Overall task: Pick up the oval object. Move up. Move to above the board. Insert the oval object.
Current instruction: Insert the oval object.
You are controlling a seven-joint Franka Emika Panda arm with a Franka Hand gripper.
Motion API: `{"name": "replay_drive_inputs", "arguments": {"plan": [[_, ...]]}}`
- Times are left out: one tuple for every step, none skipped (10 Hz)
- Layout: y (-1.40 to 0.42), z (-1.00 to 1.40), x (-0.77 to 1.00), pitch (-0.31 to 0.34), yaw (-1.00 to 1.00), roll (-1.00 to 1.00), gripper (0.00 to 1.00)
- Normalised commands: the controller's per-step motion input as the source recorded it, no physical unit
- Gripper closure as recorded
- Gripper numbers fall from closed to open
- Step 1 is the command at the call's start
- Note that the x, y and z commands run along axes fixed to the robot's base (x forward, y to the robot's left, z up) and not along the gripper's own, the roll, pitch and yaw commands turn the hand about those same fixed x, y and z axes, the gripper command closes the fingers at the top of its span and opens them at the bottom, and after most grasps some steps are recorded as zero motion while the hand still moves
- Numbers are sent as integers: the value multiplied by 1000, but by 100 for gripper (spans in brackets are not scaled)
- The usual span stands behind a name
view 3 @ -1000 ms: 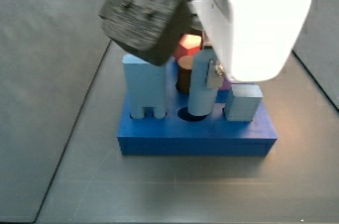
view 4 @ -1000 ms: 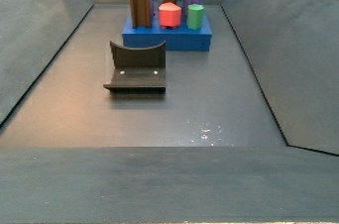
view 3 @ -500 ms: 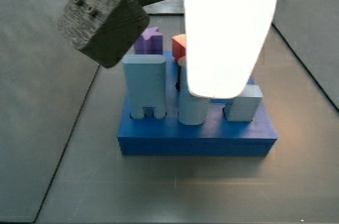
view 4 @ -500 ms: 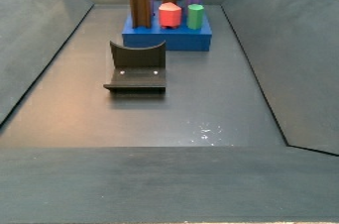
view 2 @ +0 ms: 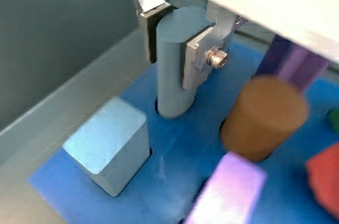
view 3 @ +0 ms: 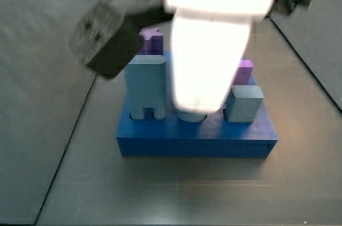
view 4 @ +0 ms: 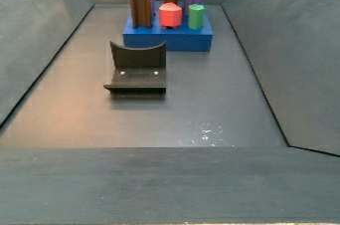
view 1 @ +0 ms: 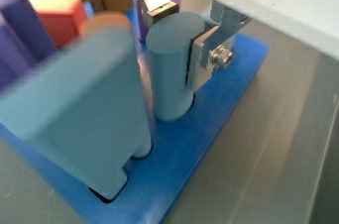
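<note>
Grey-blue oval object (view 1: 175,64) stands in the board (view 1: 212,119) (arch block (view 1: 79,99) beside); pincer (view 1: 179,32) clasps it.

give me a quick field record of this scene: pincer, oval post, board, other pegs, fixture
pincer: over the board, finger plates on either side of the oval post
oval post: upright, base in a board hole
board: blue slab at the far end of the floor
other pegs: arch block, square block, brown cylinder
fixture: on the floor, apart from the board

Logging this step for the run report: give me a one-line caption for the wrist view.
Gripper above the board, fingers flanking the upright oval object seated in its hole.
</note>
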Motion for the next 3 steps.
{"name": "replay_drive_inputs", "arguments": {"plan": [[0,-749,-140,-44,-597,0,100],[0,-20,0,-96,-14,-4,100],[0,0,0,0,0,0,100]]}}
